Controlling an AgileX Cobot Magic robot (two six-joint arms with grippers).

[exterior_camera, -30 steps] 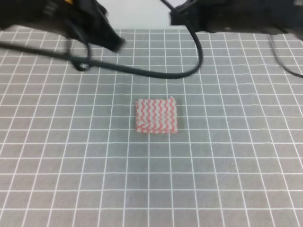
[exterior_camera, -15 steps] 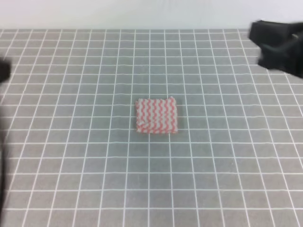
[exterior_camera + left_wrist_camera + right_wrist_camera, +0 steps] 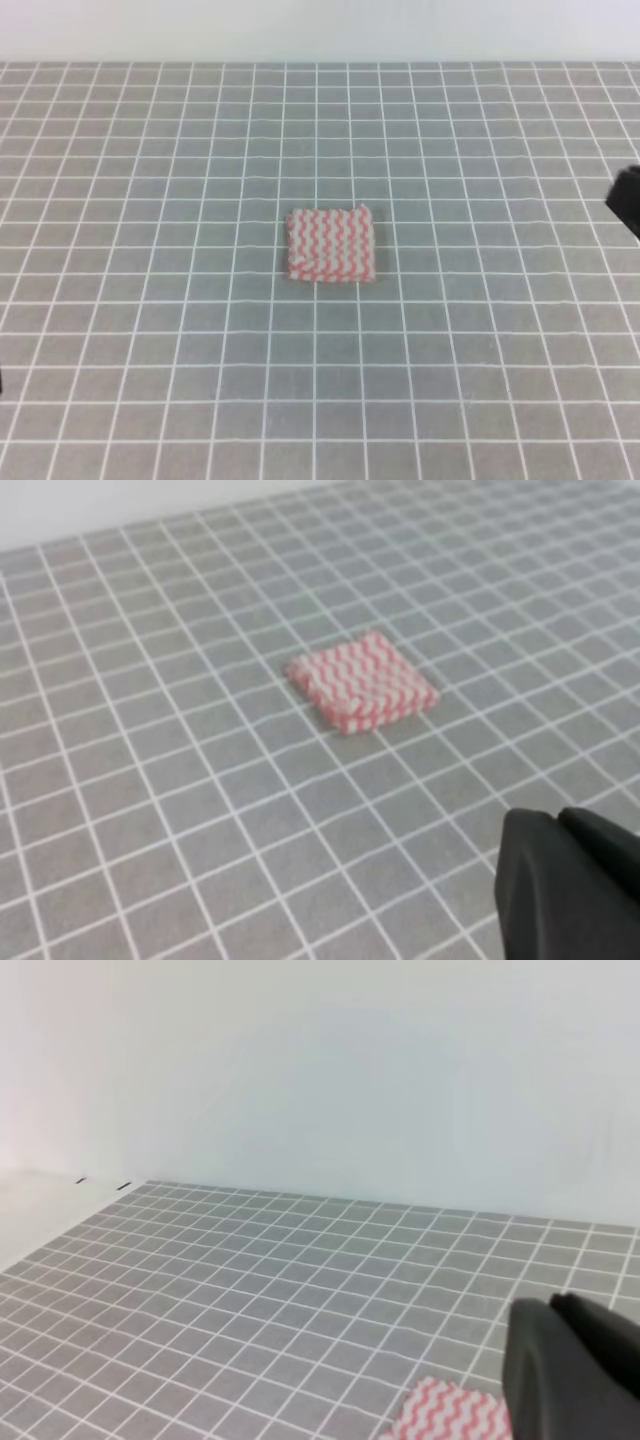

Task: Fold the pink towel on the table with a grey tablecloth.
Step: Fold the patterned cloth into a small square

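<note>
Both arms gone from over table since half-second earlier; right gripper (image 3: 570, 1365) at edge, left gripper (image 3: 570, 885) low, finger spread untellable. Pink-and-white zigzag-striped towel (image 3: 331, 244) lies folded, compact, mid grey white-gridded tablecloth (image 3: 150, 300). Fold apparently complete; next, retreat only.

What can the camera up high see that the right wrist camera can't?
Only the high view shows the whole pink towel, folded into a small square, with grey tablecloth on every side of it. A dark bit of the right arm shows at the right edge.

Only the right wrist view shows the tall white wall behind the table and the right gripper up close; its dark body hides whether it is open.

Both show the grey gridded tablecloth and the pink towel, though the wrist view catches just a corner of it at the bottom.
</note>
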